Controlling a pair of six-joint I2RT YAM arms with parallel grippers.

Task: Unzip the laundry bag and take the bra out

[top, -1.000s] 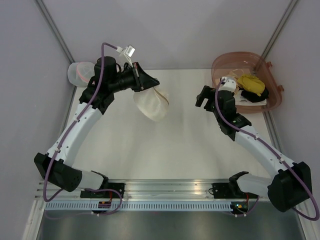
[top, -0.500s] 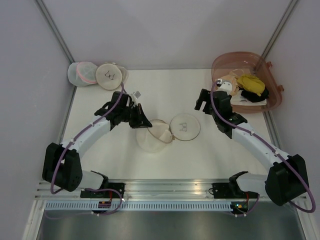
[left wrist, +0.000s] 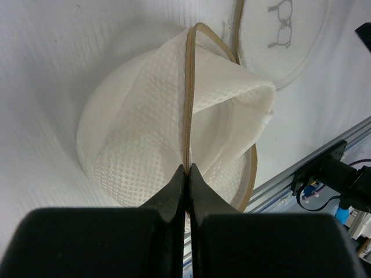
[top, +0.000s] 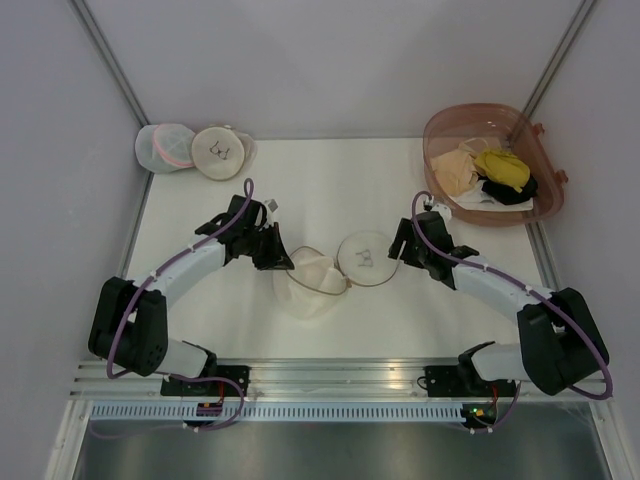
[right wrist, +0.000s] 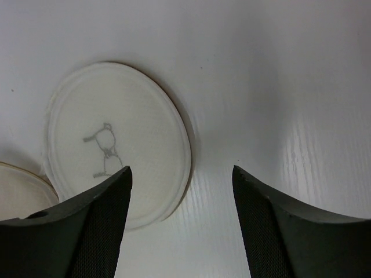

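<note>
Grey walls close in a white tabletop [top: 330, 190]. Over the last second we see the left arm bring the laundry bag [top: 308, 285] down from the upper left of the frame to the middle of the tabletop. It now lies there slumped and unzipped, its round lid [top: 367, 258] with the bra drawing flopped open to the right. The left end effector [left wrist: 186, 169] is pinched tight on the tan zipper band [left wrist: 187, 98]. The right end effector [right wrist: 181, 172] has swung away from the pink basket [top: 440, 130] to hover just right of the lid, fingers wide with nothing between them. The mustard bra [top: 503, 168] sits in the basket at the upper right, and the bag looks empty, so we judge the task essentially done.
</note>
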